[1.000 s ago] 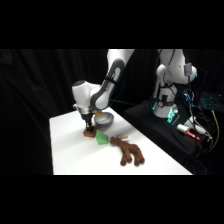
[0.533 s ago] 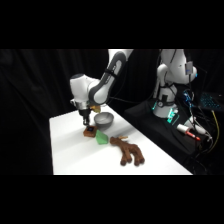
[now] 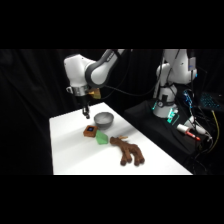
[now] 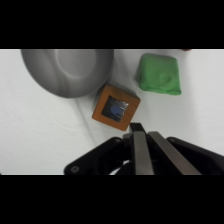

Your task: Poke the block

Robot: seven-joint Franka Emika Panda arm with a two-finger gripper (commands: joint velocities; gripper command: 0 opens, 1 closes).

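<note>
- The block (image 4: 116, 107), a small flat orange-brown square with a dark blue patch on its top face, lies flat on the white table (image 3: 70, 150); the side view shows it near the table's middle (image 3: 90, 131), on the near side of the bowl.
- In the wrist view one corner of the block sits right against the rim of the grey bowl (image 4: 70, 70), touching it or very nearly so; the side view shows the bowl (image 3: 103, 119) just behind the block.
- A light green wedge-like piece (image 4: 159, 74) rests close to the block without touching it, a strip of bare table between them; in the side view it (image 3: 102, 138) lies just to the block's near right.
- A brown plush animal (image 3: 127, 150) sprawls beyond the green piece, farther toward the table's front.
- The gripper (image 4: 142, 145) has its two fingers pressed together side by side with nothing between them; their tips end just short of the block's nearest edge in the wrist view.
- In the side view the gripper (image 3: 86, 113) hangs above the table, up and a little left of the block and beside the bowl, clear of both.
- Nothing lies between the fingertips and the block; bowl and green piece flank the block on two sides.
</note>
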